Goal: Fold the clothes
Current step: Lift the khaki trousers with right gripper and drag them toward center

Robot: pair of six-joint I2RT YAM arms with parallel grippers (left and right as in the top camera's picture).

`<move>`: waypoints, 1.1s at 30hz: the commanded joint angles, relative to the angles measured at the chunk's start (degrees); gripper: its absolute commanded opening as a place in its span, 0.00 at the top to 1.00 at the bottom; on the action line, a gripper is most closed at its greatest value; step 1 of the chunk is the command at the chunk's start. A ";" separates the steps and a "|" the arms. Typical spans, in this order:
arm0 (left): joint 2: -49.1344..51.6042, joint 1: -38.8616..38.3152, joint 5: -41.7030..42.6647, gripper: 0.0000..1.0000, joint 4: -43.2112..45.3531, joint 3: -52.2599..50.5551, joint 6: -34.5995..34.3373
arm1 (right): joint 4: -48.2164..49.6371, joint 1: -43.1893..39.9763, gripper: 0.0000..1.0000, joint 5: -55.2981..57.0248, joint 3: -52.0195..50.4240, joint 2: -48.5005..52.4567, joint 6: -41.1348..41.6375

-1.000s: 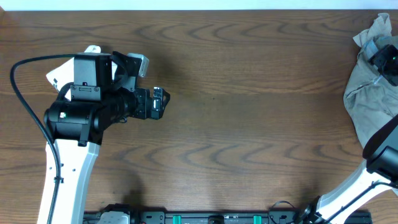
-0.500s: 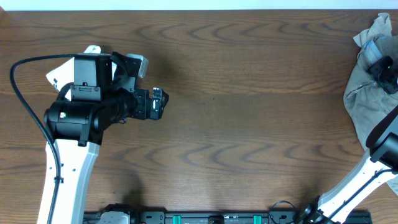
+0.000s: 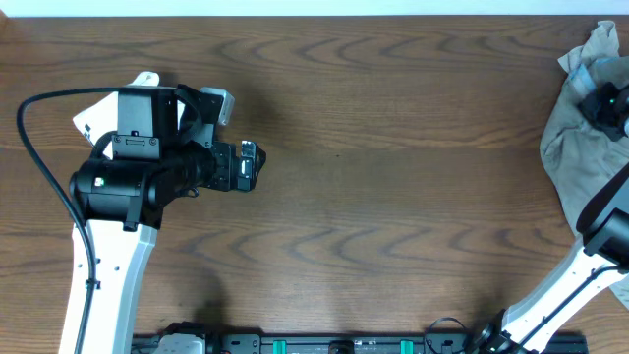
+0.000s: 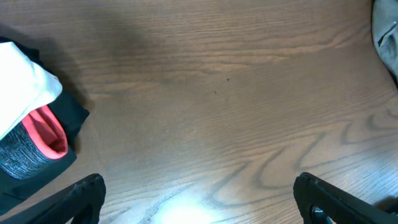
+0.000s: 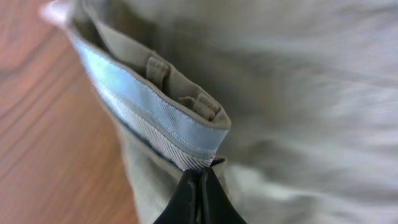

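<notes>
Up close, in the right wrist view, the right gripper (image 5: 200, 198) has its two black fingertips pressed flat together at six o'clock, pinching the edge of the shorts (image 5: 298, 93) just under the waistband (image 5: 155, 115). That band is pale blue on its inner face, with a finer striped strip below it. It folds over on itself, so two khaki belt loops (image 5: 205, 106) stand up along its top. The rest of the cloth is grey-green cotton, soft and blurred toward three o'clock, and the brown wood of the table (image 5: 43, 143) shows at nine o'clock. From overhead the shorts lie in a crumpled heap at the table's three o'clock edge, running out of the picture. The right arm (image 3: 600, 236) rises from five o'clock and reaches over the heap, its wrist on the upper part of the cloth. Well apart, on the nine o'clock side, the left arm (image 3: 118, 187) bends over the table with the left gripper (image 3: 251, 165) pointing toward three o'clock, its fingers spread wide over bare wood and holding nothing. Beside it, toward nine o'clock in its wrist view, a white garment (image 4: 25, 87) lies on a black-and-red garment (image 4: 46, 134).
</notes>
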 commanded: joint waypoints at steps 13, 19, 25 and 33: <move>-0.42 -0.07 -0.59 0.02 -0.15 0.98 0.39 | -14.49 25.62 0.99 -15.58 0.94 -14.88 -6.88; -2.21 -0.07 -7.34 0.02 -0.15 0.98 0.37 | -19.69 39.04 0.99 -12.87 0.59 -13.51 -8.52; -4.37 -0.07 -9.84 0.02 -0.17 0.98 0.39 | -23.54 52.65 0.99 -10.95 0.55 -12.26 -8.52; -4.59 -0.07 -10.84 0.02 -0.63 0.98 0.37 | -21.94 60.41 0.91 -2.16 0.63 -12.61 -12.20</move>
